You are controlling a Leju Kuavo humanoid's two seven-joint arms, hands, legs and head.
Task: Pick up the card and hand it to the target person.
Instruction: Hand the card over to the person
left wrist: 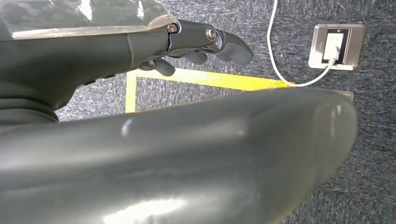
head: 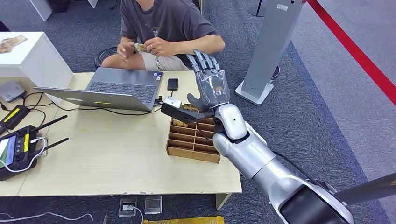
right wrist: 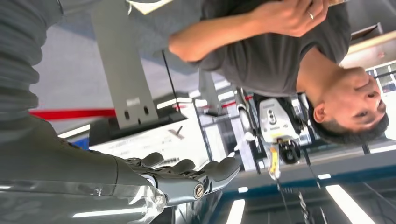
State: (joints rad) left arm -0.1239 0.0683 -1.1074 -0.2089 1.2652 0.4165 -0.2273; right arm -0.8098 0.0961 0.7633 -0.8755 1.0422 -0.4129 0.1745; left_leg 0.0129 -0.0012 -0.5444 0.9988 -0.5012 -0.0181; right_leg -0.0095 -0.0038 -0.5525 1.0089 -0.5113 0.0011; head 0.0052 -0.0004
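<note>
A seated person (head: 163, 23) across the table holds a small patterned card (head: 140, 47) in both hands. My right hand (head: 211, 81) is raised above the far end of the cardboard divider box (head: 192, 148), palm down, fingers spread and pointing toward the person, with nothing in it. The right wrist view shows its fingers (right wrist: 205, 177) apart and bare, and the person's hand (right wrist: 289, 14) beyond them. More cards (head: 189, 108) stand in the box's far compartments. My left hand (left wrist: 196, 44) hangs over the carpet, its fingers loosely extended and holding nothing.
An open laptop (head: 119, 86) and a black device (head: 173, 84) lie on the wooden table (head: 107, 154) near the person. A controller with antennas (head: 16, 149) sits at the table's left edge. A grey floor stand (head: 271, 46) rises at the right. A floor socket (left wrist: 335, 46) is below.
</note>
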